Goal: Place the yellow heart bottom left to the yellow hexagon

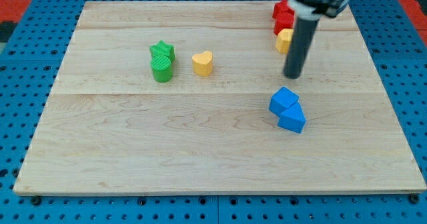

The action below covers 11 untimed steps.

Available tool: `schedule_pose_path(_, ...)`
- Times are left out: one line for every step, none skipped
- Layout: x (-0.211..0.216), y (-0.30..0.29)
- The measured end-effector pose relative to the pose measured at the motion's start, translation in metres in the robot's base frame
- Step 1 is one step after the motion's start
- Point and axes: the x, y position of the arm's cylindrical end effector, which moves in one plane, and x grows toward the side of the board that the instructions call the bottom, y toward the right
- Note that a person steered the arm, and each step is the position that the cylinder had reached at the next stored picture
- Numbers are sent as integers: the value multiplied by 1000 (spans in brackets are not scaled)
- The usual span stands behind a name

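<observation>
**Yellow heart left of centre, rod over by the red and yellow cluster**

Pale wooden board point(200, 157), planks with visible grain, laid on a blue pegboard surface point(27, 24). Blocks look smooth and matte.

Yellow heart point(203, 63) – rounded lobes, point toward the view's bottom, standing alone in the upper middle. Just to its left sit a green star point(162, 50) and a ribbed green cylinder point(161, 69), touching each other.

Yellow hexagon point(284, 41) near the view's top right, partly hidden behind our rod; its shape is hard to confirm. Two red blocks point(283, 17) press against it from above – shapes not clear.

Our dark, straight rod has no jaws, so there is nothing to open or close. My tip point(292, 76) is moving just below the hexagon, touching no block. The heart lies well apart, to the tip's left.

Two blue blocks point(287, 109), angular, touching, sit below the tip.
</observation>
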Motion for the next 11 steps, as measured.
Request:
schedule_pose_path(16,-98)
schedule_pose_path(-9,-158)
schedule_pose_path(-29,-127)
schedule_pose_path(-40,-105)
schedule_pose_path(-67,-149)
schedule_pose_path(-74,-121)
schedule_pose_path(-74,-67)
schedule_pose_path(-91,-82)
schedule_pose_path(-78,-47)
schedule_pose_path(-68,-38)
schedule_pose_path(-63,-58)
